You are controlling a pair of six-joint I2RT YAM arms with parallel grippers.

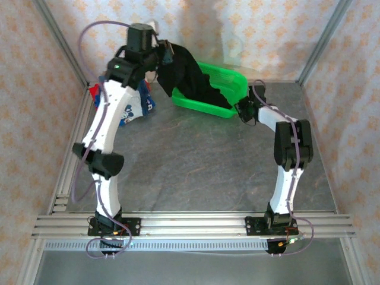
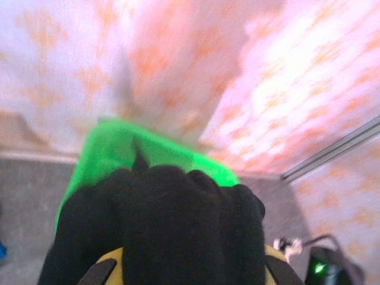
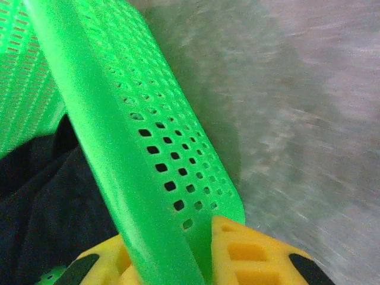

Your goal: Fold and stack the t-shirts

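Top external: raised left gripper (image 1: 164, 54) holds black t-shirt (image 1: 185, 74) over basket (image 1: 233, 78)

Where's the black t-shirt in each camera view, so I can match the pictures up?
Top external: the black t-shirt hangs at upper centre, its tail trailing into the green basket.
Left wrist: it bulges across the lower centre, with the basket behind it.
Right wrist: it is the dark cloth at lower left, inside the basket wall.
Shared landmark: the green basket.
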